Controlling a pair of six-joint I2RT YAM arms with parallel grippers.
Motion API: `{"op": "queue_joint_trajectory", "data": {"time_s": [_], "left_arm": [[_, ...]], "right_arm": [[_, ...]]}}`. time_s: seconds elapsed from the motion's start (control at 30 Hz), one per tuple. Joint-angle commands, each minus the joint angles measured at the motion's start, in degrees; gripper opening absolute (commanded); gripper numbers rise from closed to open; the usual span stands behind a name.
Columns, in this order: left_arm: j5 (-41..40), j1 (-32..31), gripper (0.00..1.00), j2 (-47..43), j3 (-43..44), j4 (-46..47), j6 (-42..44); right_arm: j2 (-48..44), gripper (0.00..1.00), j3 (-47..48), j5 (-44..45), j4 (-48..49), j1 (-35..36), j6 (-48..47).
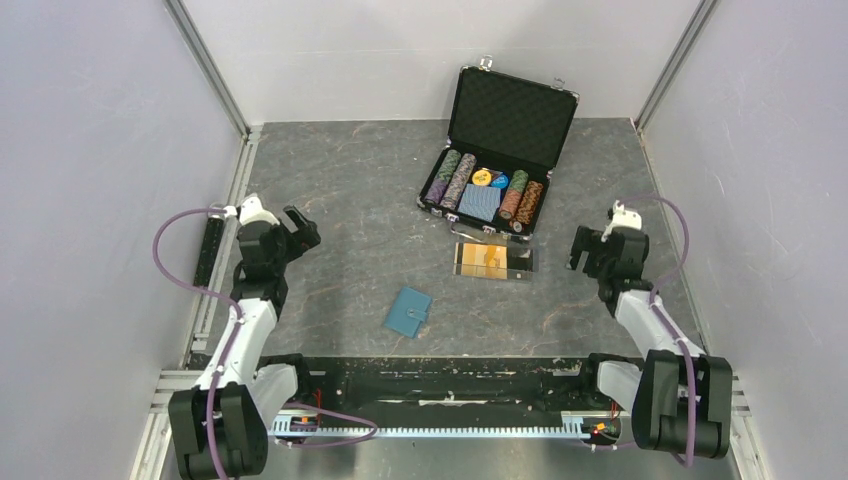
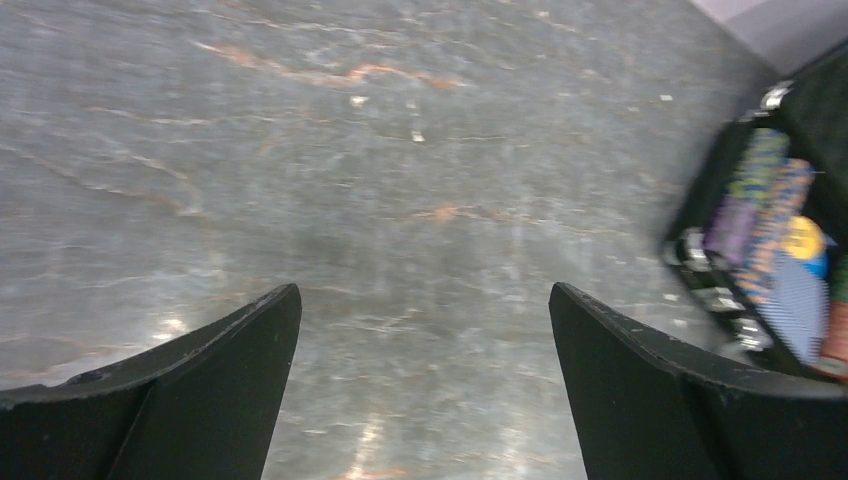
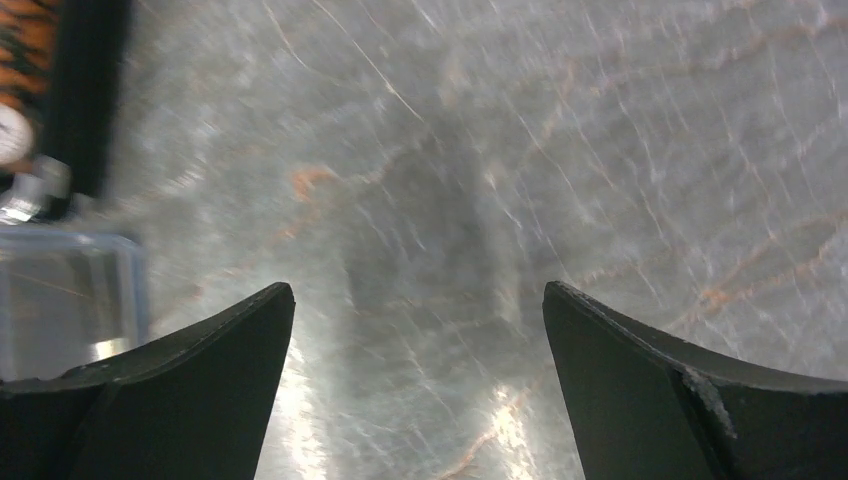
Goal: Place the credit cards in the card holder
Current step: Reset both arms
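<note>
1. From above, the teal card holder lies closed on the bench, near the front edge, between the two arms and touching nothing.
2. The credit cards lie flat just in front of the open black case. An orange-gold one is plain, with a darker one at its right; I cannot make out a third.
3. Only the top view shows holder and cards together.
4. The left wrist view gives bare bench, with the case and its chips blurred at the right edge.
5. The right wrist view catches one corner of a clear plastic box at its left edge, below the case rim.
6. The left pincer is released, its fingers wide apart over bare bench.
7. The right pincer is likewise spread and grasps nothing, well apart from the cards.
</note>
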Motion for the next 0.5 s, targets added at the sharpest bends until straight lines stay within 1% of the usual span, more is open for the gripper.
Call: {"op": "queue_joint_trajectory", "data": {"time_s": [0.0,0.1,0.17,0.23,0.3,0.33,0.37,0.4,0.47], "left_arm": [[-5.25,-0.33,1.0,-0.03,-3.21,10.44,11.91],[-3.63,-0.55,1.0,2.09,-5.75,12.27,13.59],[-4.69,-0.55,1.0,3.7,-7.53,15.49,13.7],[-5.51,-0.57,1.0,5.1,-9.51,20.29,15.12],[-5.2,-0.71,1.0,6.48,-11.63,24.28,18.44],[-5.7,-0.67,1.0,7.36,-12.83,27.16,19.03],[-7.15,-0.64,1.0,8.26,-12.97,29.1,18.98],[-6.85,-0.64,1.0,9.07,-12.96,30.69,19.44],[-5.58,-0.64,1.0,11.0,-13.74,36.65,20.8]], "right_arm": [[-2.71,0.98,-10.27,7.6,20.91,-0.27,-3.51],[-2.21,0.98,-16.65,9.58,32.1,-0.27,-3.34],[-1.18,0.98,-20.69,10.94,39.48,-0.29,-2.78],[-0.05,0.98,-23.25,10.01,46.14,-0.25,-4.05],[1.78,0.98,-26.77,7.25,54.69,-0.22,-5.31],[2.66,0.98,-27.61,6.99,57.42,-0.27,-5.32],[3.14,0.98,-27.26,6.77,57.66,-0.24,-5.33],[3.86,0.98,-27.09,6.31,58.73,-0.2,-7.32],[5.44,0.98,-27.02,6.7,62.07,-0.2,-7.69]]}}
